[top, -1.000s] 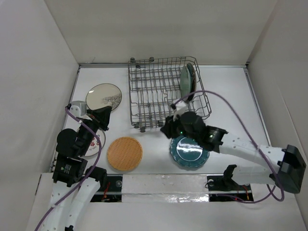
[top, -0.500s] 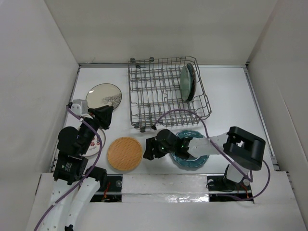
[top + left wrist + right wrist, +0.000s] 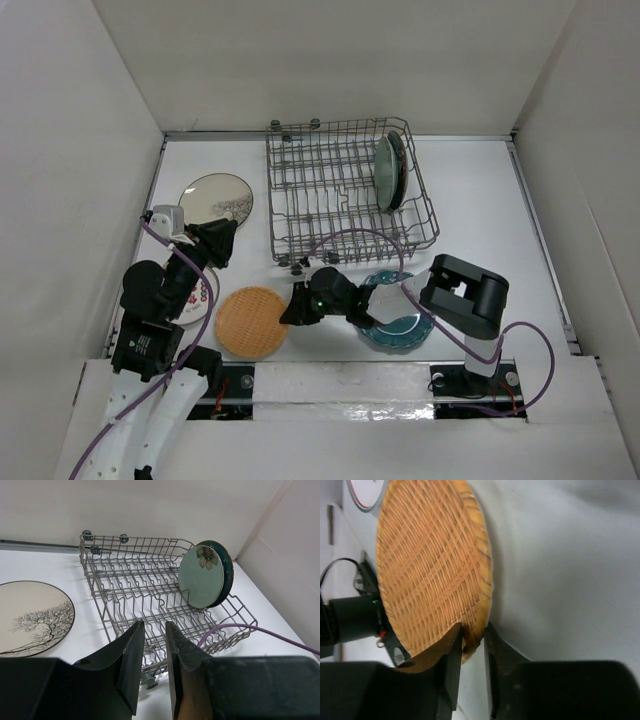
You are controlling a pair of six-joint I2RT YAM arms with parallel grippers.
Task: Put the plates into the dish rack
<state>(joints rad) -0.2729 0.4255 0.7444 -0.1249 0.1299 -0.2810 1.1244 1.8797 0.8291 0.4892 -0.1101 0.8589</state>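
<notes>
My black end effector [image 3: 153, 630] fills the bottom edge, its two fingers a narrow gap apart with nothing between them. Beyond it, on the white surface [image 3: 60, 562], stands a grey metal wire dish rack [image 3: 145, 587], and at its right end two round plates stand upright on edge: a pale mint plate with a flower [image 3: 200, 580] in front and a dark teal plate [image 3: 229, 572] just behind it. A round cream plate with a black tree drawing [image 3: 30, 617] lies flat left of the rack, and a thin purple cable [image 3: 240, 628] arcs by the rack's near right corner.
</notes>
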